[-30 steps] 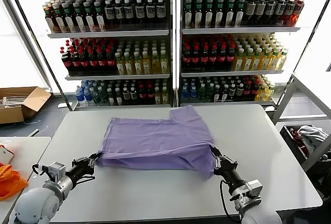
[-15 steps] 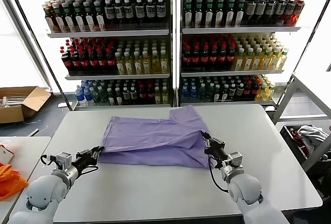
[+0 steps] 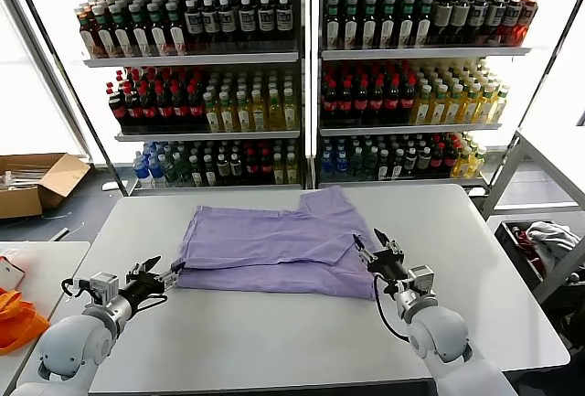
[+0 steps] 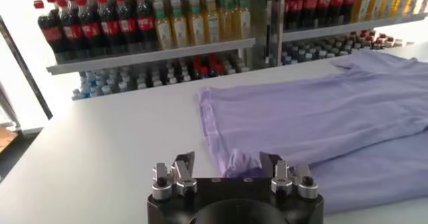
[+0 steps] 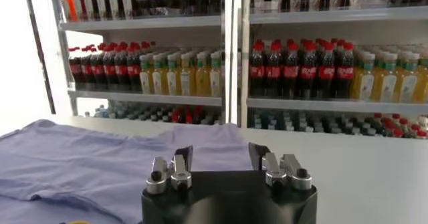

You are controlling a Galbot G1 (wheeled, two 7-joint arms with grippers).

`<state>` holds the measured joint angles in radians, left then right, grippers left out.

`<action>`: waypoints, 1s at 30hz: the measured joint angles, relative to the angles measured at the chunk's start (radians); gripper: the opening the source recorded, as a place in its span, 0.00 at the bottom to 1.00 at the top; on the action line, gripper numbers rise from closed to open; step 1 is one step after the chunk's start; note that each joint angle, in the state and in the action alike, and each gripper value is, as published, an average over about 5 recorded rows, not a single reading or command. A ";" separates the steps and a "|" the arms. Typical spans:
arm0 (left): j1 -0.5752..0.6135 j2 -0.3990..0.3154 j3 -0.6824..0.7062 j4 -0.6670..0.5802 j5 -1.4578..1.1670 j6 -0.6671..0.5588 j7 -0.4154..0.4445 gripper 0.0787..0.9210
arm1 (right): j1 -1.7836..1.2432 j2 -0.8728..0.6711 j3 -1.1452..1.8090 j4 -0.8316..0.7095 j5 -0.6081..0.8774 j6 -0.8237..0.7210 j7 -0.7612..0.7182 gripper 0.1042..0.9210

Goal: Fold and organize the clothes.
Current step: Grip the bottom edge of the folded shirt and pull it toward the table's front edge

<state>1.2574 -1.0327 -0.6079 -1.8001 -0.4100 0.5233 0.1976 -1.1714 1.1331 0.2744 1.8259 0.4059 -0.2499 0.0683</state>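
A lavender T-shirt (image 3: 274, 250) lies folded, plain side up, in the middle of the white table (image 3: 274, 341). My left gripper (image 3: 160, 272) is open at the shirt's near left corner. In the left wrist view the gripper (image 4: 226, 164) has its fingers spread, with a bunched corner of the shirt (image 4: 334, 118) lying loose between them. My right gripper (image 3: 375, 248) is open at the shirt's near right edge. In the right wrist view the gripper (image 5: 219, 157) is empty, with the shirt (image 5: 80, 168) lying just beyond it.
Tall shelves of bottles (image 3: 311, 94) stand behind the table. A cardboard box (image 3: 37, 181) sits on the floor at the left. An orange item (image 3: 14, 318) lies on a side table at the left. A cart with cloth (image 3: 548, 236) stands at the right.
Both grippers held the shirt's near hem. The right one carried it away from me over the shirt. Both have opened and let go, and the shirt lies folded.
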 measured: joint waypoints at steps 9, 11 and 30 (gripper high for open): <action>0.010 -0.027 0.012 0.005 0.004 -0.003 -0.008 0.88 | -0.117 0.024 0.003 0.074 -0.032 -0.037 0.055 0.88; 0.007 -0.028 0.013 0.013 0.003 -0.004 -0.009 0.88 | -0.135 0.029 0.005 0.078 -0.036 -0.042 0.063 0.85; 0.026 -0.020 0.016 0.078 -0.002 -0.039 0.023 0.33 | -0.188 0.051 0.009 0.072 -0.034 -0.054 0.071 0.20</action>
<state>1.2832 -1.0529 -0.5922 -1.7226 -0.4123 0.4848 0.2204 -1.3589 1.1839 0.2830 1.8978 0.3718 -0.3043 0.1395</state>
